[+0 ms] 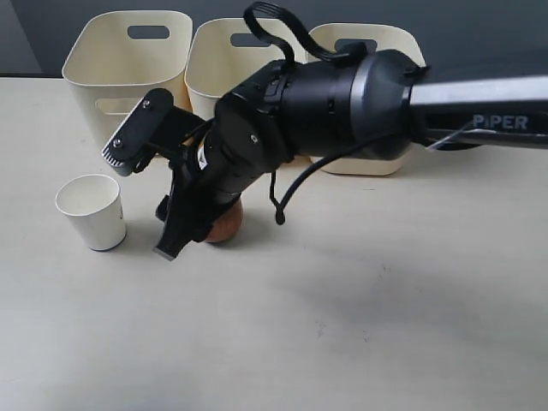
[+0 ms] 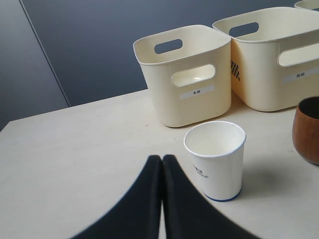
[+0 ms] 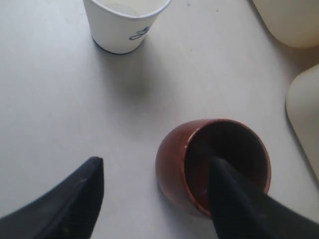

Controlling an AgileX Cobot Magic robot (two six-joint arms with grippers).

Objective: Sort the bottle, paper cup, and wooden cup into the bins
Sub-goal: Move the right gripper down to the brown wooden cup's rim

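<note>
Exterior view: the right claw (image 1: 190, 233), matte black on a thick, glossy black arm, reaches down to the table (image 1: 342, 325). Its jaws are spread. One flat finger slants down in plain sight, and the other is hidden behind it at the wooden cup (image 1: 229, 224). Only a rounded reddish-brown flank of that cup shows, just behind the claw. The paper cup (image 1: 92, 211) is white and tapered with a rolled rim. It stands upright near the claw's outer finger, apart from it. The bins (image 1: 128, 68), three of smooth cream plastic with rounded corners and oval handle cut-outs, stand in a row beyond the claw. The table is pale and matte, and a dark grey wall (image 1: 26, 34) rises behind the bins.

Left wrist view: the left claw (image 2: 162, 172) has two smooth black fingers pressed together with nothing between them. The paper cup stands just ahead of its tips, with small print on its side and a thin blue band at its base. The bins stand further ahead, each with a small white label.

Right wrist view: the right claw's jaws stand wide apart across the wooden cup's wall. One finger (image 3: 234, 199) dips into the dark hollow. The other (image 3: 65, 199) stays outside, with bare table between it and the cup. Whether the inner finger touches the wood cannot be told. The cup is barrel-shaped, with faint grain.
</note>
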